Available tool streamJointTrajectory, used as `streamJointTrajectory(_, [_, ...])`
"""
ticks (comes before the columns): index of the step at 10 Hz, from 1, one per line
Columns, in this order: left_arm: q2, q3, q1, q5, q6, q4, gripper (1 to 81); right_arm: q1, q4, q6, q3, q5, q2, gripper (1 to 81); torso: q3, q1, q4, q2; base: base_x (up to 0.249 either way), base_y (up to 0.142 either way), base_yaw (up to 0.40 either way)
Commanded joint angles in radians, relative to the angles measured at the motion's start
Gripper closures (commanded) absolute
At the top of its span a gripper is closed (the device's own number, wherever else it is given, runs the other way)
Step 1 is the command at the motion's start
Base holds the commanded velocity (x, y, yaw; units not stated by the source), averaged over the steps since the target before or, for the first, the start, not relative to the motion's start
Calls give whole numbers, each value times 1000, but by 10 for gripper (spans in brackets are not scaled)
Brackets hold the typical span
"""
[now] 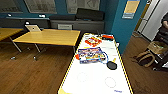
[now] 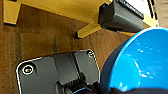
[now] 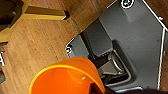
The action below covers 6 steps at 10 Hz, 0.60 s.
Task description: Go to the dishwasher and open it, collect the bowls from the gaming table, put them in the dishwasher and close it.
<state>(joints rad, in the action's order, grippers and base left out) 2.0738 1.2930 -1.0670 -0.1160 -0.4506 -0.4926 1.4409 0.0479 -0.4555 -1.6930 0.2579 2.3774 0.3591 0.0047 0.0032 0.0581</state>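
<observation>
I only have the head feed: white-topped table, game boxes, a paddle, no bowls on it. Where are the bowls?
Observer: The blue bowl sits right at the left wrist camera, off the table, above the wood floor.
Operator: And the second one?
Observer: An orange-yellow bowl sits at the right wrist camera, also over the floor.
Operator: Fingers closed on them?
Observer: I cannot make out the fingers in either wrist view, so the grip is unconfirmed.
Operator: How close are the arms to the table?
Observer: The left wrist view shows the gaming table from below, its yellow side and legs nearby.
</observation>
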Motion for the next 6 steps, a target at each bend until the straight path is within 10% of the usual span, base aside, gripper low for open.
streamJointTrajectory(1, [2,32,26,12,7,-32,811,-19,38,5,-13,-52,-1,811,0,0,0,0,-93,0,0])
streamJointTrajectory(6, [54,78,12,10,7,-46,811,-19,49,3,-55,-52,31,811,0,-1,0,0,-72,0,0])
